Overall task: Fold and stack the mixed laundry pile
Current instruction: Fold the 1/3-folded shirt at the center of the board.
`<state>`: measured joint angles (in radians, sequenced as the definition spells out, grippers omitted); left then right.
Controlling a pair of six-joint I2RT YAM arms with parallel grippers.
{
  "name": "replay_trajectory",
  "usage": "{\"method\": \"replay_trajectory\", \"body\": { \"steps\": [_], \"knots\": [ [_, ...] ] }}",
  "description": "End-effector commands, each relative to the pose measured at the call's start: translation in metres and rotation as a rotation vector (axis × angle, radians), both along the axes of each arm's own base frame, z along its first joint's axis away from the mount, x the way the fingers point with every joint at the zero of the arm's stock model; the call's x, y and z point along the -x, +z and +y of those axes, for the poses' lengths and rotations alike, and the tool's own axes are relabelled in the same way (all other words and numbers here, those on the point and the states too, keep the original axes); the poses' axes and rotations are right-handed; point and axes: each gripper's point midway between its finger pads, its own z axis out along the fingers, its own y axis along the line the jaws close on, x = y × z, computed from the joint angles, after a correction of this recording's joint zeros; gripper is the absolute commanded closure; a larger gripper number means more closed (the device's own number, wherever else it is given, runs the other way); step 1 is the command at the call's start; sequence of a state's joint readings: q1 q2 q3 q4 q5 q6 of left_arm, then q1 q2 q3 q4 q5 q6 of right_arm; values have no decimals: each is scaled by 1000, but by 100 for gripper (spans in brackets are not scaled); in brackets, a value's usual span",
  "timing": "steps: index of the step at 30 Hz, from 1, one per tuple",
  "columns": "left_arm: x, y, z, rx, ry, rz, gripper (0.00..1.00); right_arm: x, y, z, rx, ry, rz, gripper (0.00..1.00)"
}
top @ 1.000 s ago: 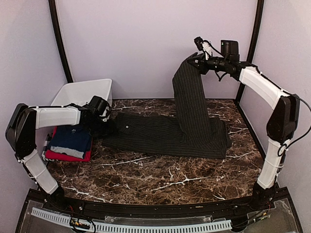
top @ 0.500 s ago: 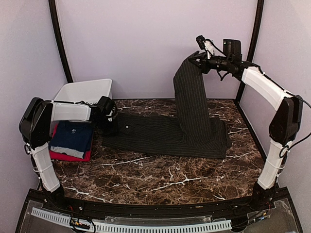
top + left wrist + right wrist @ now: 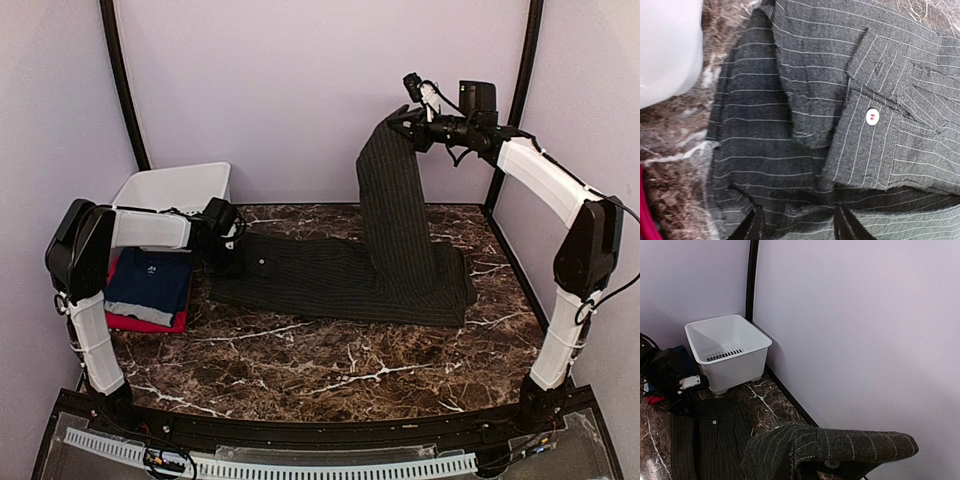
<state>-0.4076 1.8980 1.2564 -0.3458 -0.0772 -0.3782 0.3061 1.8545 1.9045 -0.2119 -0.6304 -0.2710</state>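
I log the pinstriped shirt (image 3: 330, 275) lying left-right on the bench (image 3: 300, 370), right pincer (image 3: 398, 124) clamping its raised end, left pincer (image 3: 801, 226) apart.

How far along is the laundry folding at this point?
Done: the navy T-shirt lies folded on the red T-shirt by the white bin. In hand: the pinstriped shirt, one end raised by the right gripper, shut on it; the left gripper sits at the other end, jaws apart. Left: folding that shirt and stacking it.

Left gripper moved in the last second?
Yes. The left gripper shifted right along the white bin's front, toward the pinstriped shirt.
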Motion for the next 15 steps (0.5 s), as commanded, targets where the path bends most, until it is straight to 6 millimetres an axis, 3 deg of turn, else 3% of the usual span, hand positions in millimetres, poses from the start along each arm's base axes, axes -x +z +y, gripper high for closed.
{"method": "replay_trajectory", "body": {
  "steps": [1, 4, 11, 15],
  "knots": [
    [-6, -2, -8, 41, -36, -7, 58, 5, 19, -3, -16, 2, -46, 100],
    [-7, -4, -9, 49, -37, -5, 65, 5, 18, -3, -14, 4, -45, 100],
    [-7, 9, -7, 55, -21, -40, 99, 7, 20, -4, -10, 1, -49, 100],
    [-12, 33, -4, 57, -7, -102, 100, 7, 22, -6, 0, -12, -63, 100]
  ]
}}
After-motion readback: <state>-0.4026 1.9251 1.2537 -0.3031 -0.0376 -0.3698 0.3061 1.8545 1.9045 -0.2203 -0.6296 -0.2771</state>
